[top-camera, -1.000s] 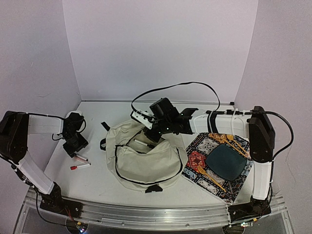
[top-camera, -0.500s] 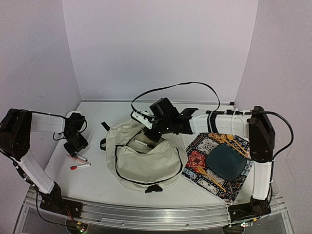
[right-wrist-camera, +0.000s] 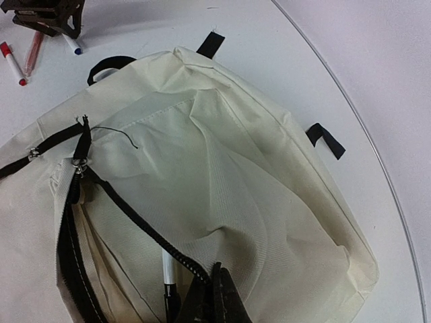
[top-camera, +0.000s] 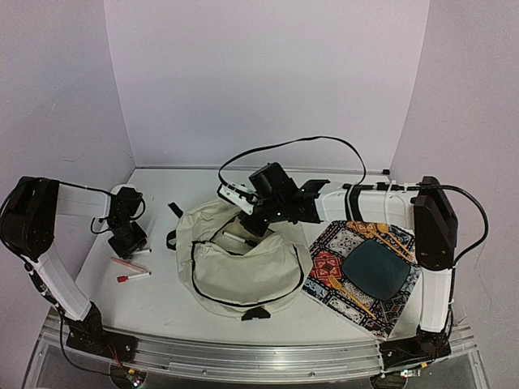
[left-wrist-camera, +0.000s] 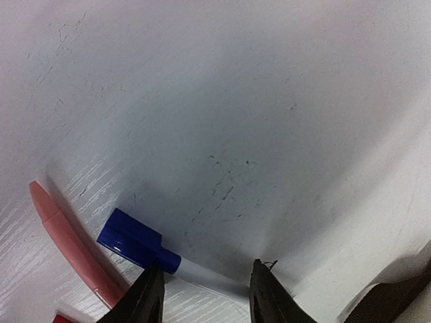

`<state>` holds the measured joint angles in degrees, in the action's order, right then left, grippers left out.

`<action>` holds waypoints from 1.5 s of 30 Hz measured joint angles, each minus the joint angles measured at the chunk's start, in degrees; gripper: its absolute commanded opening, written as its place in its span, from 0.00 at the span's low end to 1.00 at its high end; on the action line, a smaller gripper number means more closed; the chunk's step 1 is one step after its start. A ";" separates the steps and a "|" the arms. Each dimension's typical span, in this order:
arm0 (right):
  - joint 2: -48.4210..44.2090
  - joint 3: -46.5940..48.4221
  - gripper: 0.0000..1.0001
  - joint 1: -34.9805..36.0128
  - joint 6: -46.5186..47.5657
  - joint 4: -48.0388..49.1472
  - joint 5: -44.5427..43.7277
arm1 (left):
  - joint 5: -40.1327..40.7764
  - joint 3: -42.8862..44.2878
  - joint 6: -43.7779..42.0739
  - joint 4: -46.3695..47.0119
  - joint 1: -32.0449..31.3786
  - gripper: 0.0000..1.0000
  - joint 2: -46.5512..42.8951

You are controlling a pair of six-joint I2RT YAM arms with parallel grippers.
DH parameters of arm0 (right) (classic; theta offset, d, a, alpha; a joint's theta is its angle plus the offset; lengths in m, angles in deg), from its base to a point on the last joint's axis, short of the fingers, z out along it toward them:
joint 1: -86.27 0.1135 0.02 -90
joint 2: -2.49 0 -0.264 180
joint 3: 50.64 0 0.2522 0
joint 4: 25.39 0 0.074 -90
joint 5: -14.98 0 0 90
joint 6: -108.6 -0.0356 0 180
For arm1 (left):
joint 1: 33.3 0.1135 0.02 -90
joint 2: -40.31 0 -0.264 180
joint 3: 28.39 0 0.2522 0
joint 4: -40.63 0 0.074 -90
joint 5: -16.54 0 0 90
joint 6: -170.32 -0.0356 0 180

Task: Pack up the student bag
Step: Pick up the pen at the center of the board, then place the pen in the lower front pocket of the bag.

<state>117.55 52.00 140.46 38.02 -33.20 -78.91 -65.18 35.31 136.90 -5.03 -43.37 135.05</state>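
Note:
The student bag (top-camera: 243,267) is a cream fabric backpack lying mid-table with its black zipper open. My right gripper (right-wrist-camera: 215,276) is shut on the zipper edge of the opening (top-camera: 247,223), holding the cloth up. Inside the bag lies a white-and-black pen (right-wrist-camera: 166,269). At the left, my left gripper (left-wrist-camera: 205,269) is low over the table (top-camera: 130,237), open. Its fingers stand on either side of a blue-capped marker (left-wrist-camera: 138,242). A gap still shows by the right finger.
A pink pen (left-wrist-camera: 67,242) lies beside the blue marker, and a red-capped marker (top-camera: 134,277) lies just nearer. A patterned placemat (top-camera: 324,267) with a dark plate (top-camera: 375,269) is right of the bag. A black cable (top-camera: 292,142) arches over the right arm.
The left arm's elbow has shifted slightly forward while its gripper stays over the pens. The right arm and the bag have not moved.

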 measured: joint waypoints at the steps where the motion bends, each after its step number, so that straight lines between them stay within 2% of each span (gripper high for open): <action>1: 0.00 0.00 0.01 0.00 0.00 0.00 0.00 | -0.03 0.00 0.07 0.00 0.00 0.39 0.00; 5: 0.00 0.00 0.01 0.00 0.00 -0.02 0.00 | 0.05 0.00 0.59 0.06 0.00 0.27 0.10; 12: 0.00 0.00 0.01 0.00 0.00 -0.02 0.00 | 0.80 -0.02 -0.39 0.86 0.00 0.12 0.61; 21: 0.00 0.00 0.01 0.00 0.00 -0.01 -0.20 | -4.43 -0.28 -6.03 7.91 0.37 0.01 1.06; 26: -0.02 0.00 0.01 0.00 0.00 -0.02 -0.20 | -10.36 -3.67 -8.46 15.80 0.05 0.00 -1.32; 38: 0.00 0.05 0.01 0.00 -0.02 -0.01 -0.10 | -17.76 -10.66 -14.22 28.70 -0.94 0.00 -16.51; 45: -0.01 0.81 0.01 0.00 -0.26 -0.49 0.08 | -16.06 -15.65 -20.86 35.18 -10.29 0.00 -25.98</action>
<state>117.54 52.81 140.46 37.76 -33.68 -78.83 -81.25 19.65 116.05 30.15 -53.66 109.08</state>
